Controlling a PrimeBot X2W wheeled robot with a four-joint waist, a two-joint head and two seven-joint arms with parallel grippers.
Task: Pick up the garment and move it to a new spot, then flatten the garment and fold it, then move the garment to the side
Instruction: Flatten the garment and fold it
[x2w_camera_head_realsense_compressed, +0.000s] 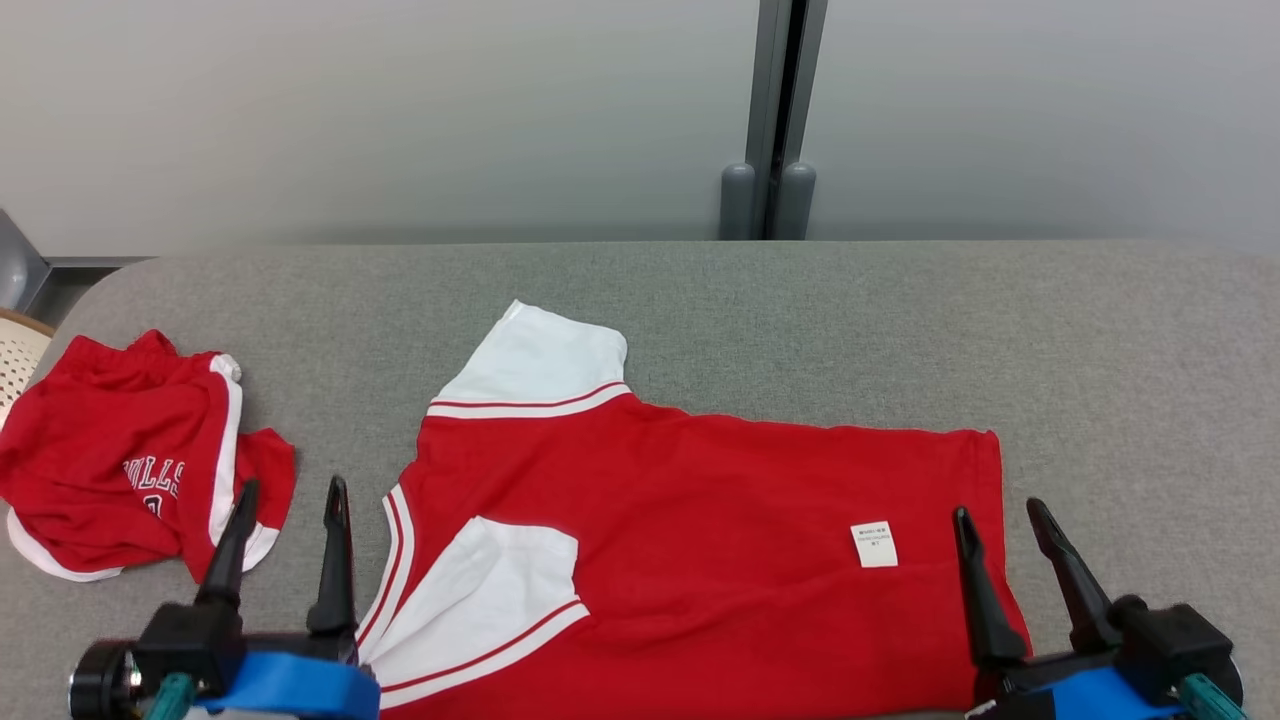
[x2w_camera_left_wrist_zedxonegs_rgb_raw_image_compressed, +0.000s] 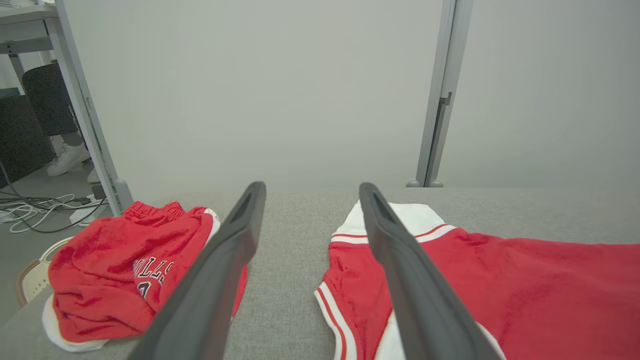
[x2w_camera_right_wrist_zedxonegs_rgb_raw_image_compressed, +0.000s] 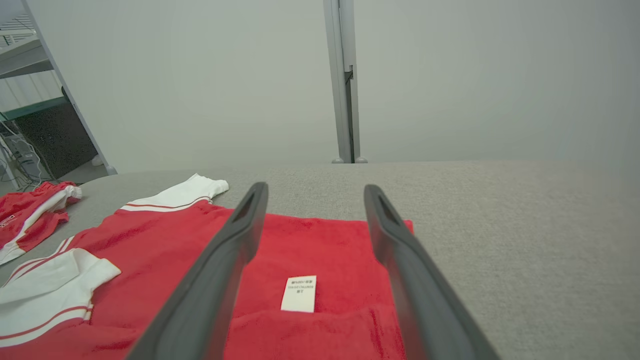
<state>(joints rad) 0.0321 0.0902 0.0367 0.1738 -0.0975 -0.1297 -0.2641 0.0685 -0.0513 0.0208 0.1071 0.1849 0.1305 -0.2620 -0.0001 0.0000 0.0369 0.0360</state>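
- The grey table (x2w_camera_head_realsense_compressed: 1100, 380) lay bare ahead of the right claw (x2w_camera_head_realsense_compressed: 998, 508) and out past its outer finger. That was the largest open stretch, running to the far edge.
- Along the far edge stood pale wall panels, joined by a grey post (x2w_camera_head_realsense_compressed: 775, 120) ahead of the gap between the two claws.
- The table's corner rounded off beyond the outer side of the left claw (x2w_camera_head_realsense_compressed: 292, 488). A pale woven rim (x2w_camera_head_realsense_compressed: 18, 352) sat just off it; I could not tell whether it was a chair or a basket.
- Cables (x2w_camera_left_wrist_zedxonegs_rgb_raw_image_compressed: 35, 212) lay on the floor further out on that side.
- The garment (x2w_camera_head_realsense_compressed: 700, 520), a red shirt with white sleeves, lay spread flat between the two claws.
- Its collar end was nearest the left claw's inner finger and its hem was at the right claw.
- One white sleeve pointed toward the far edge. The other lay folded onto the red body, close to the left claw.
- A white label (x2w_camera_right_wrist_zedxonegs_rgb_raw_image_compressed: 299, 294) on the garment showed between the right claw's fingers.
- Crumpled red shorts (x2w_camera_head_realsense_compressed: 120, 470) sat ahead of the left claw and to its outer side. A strip of bare table separated them from the garment.
- The left claw was spread wide with nothing between its fingers, and it was aimed along that bare strip.
- The right claw was also spread wide and empty, above the hem corner. I could not tell whether it touched the cloth.
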